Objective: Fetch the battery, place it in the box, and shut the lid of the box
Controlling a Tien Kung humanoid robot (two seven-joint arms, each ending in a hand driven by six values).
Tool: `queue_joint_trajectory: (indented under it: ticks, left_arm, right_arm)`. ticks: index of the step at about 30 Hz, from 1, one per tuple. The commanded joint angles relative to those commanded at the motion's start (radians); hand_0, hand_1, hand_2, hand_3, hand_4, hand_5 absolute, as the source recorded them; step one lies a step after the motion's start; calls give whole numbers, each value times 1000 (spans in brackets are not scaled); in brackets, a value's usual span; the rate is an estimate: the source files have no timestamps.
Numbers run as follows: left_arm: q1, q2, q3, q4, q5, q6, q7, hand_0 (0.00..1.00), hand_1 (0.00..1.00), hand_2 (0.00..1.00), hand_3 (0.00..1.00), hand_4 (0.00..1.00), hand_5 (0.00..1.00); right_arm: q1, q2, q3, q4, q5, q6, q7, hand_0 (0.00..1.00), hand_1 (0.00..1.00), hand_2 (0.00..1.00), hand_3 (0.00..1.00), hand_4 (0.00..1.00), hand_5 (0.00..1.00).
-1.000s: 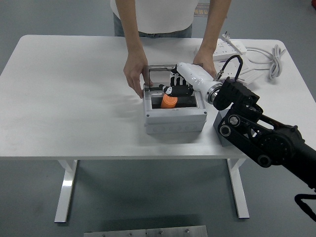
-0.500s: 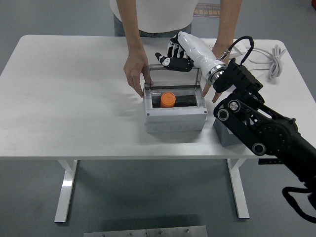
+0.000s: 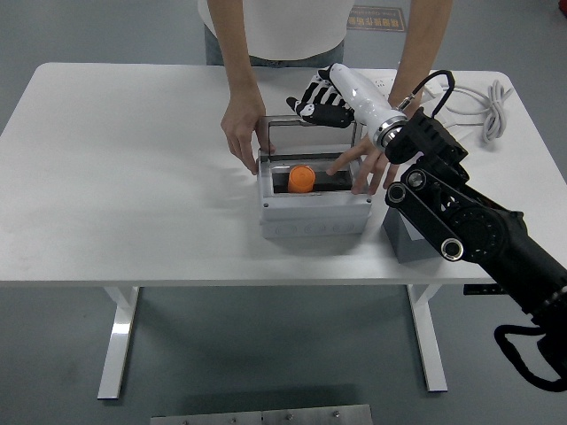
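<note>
Battery (image 3: 302, 179): an orange cylinder is seen inside the open grey box (image 3: 314, 212), at the left of the cavity; its round end faces up, so the long axis appears upright.
Lid (image 3: 310, 135): stood up at the box's far edge.
Right hand (image 3: 321, 99): held above the lid's top edge, fingers partly curled, nothing gripped.
Person's hands: one (image 3: 242, 133) is laid on the box's far left corner; the other (image 3: 365, 162) rests on its right rim.
Table (image 3: 133, 177): white; a power strip (image 3: 461, 97) with cable lies far right.
</note>
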Motion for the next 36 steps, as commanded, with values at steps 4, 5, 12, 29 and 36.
queue_joint_trajectory:
  ticks: [4,5,12,29,36]
  left_arm:
    - [-3,0,-3,0,6,-3,1,632,698,573,541,500,2]
    - [-3,0,-4,0,8,-3,1,632,698,573,541,500,2]
    - [-5,-1,-6,0,13,-6,0,632,698,573,541,500,2]
    - [-4,2,-5,1,10,-2,-2,632,698,573,541,500,2]
    - [-2,5,1,1,-2,5,-5,632,698,573,541,500,2]
  right_arm:
    - [5,7,-1,-41,-4,1,-5,970,818,803,819,998,998]
    - [6,9,-2,-47,-6,2,-7,970,818,803,819,998,998]
    - [9,14,-9,-65,-14,0,-15,998,837,813,842,998,998]
    - [7,4,-94,-31,1,13,-47,998,843,817,846,998,998]
    - [0,-19,-118,-2,13,26,-65,942,775,779,814,998,998]
